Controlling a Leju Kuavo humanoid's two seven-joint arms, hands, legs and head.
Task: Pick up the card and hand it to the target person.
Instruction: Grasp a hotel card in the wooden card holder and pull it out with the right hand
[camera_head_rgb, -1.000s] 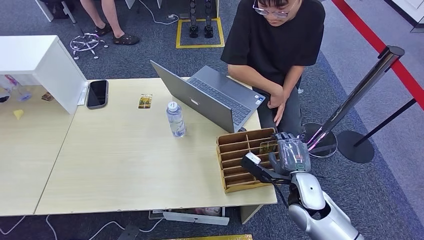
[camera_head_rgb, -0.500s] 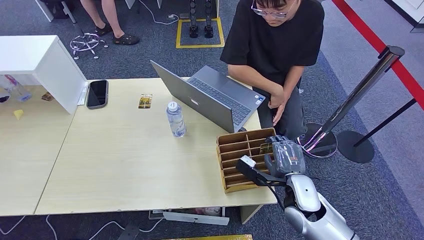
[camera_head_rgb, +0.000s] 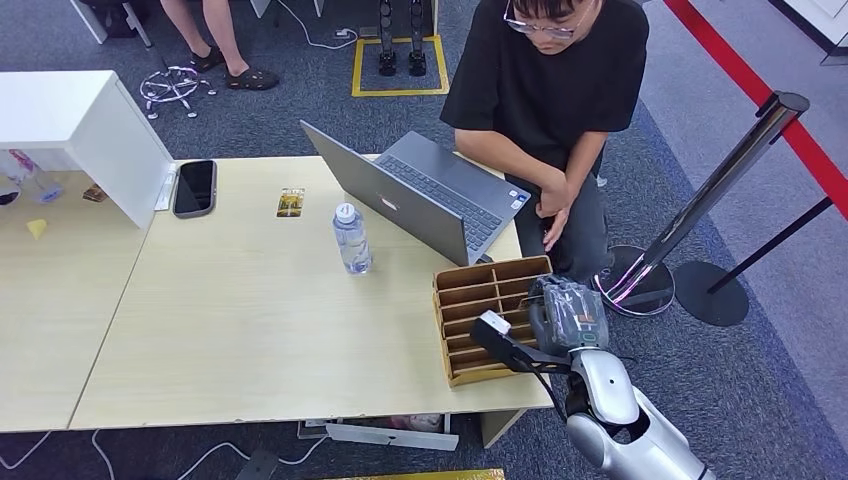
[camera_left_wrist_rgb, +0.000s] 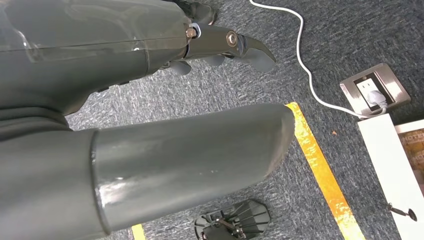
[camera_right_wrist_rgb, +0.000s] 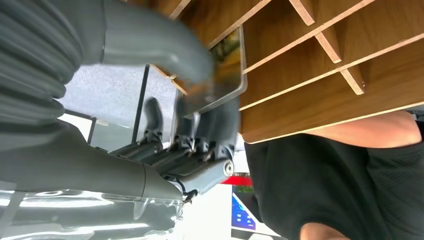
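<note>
A card (camera_right_wrist_rgb: 227, 65) with a grey edge stands in a slot of the wooden organiser (camera_head_rgb: 478, 322) at the table's right front corner. My right hand (camera_head_rgb: 567, 312) is at the organiser's right end. In the right wrist view its thumb (camera_right_wrist_rgb: 165, 47) lies on the card's face and its dark fingers (camera_right_wrist_rgb: 210, 130) lie behind it, so the card is pinched while still partly in the slot. The target person (camera_head_rgb: 550, 90), in a black shirt, sits just beyond the organiser. My left hand (camera_left_wrist_rgb: 150, 125) hangs over the carpet, holding nothing, fingers apart.
An open laptop (camera_head_rgb: 420, 195), a water bottle (camera_head_rgb: 351, 238), a phone (camera_head_rgb: 194, 187) and a second card (camera_head_rgb: 290, 202) lie on the table. A white box (camera_head_rgb: 80, 130) stands at the left. A stanchion post (camera_head_rgb: 720, 180) leans at the right, near my right arm.
My right hand has moved left and lower, from beside the organiser's far right corner onto the card, and its fingers have closed around it.
</note>
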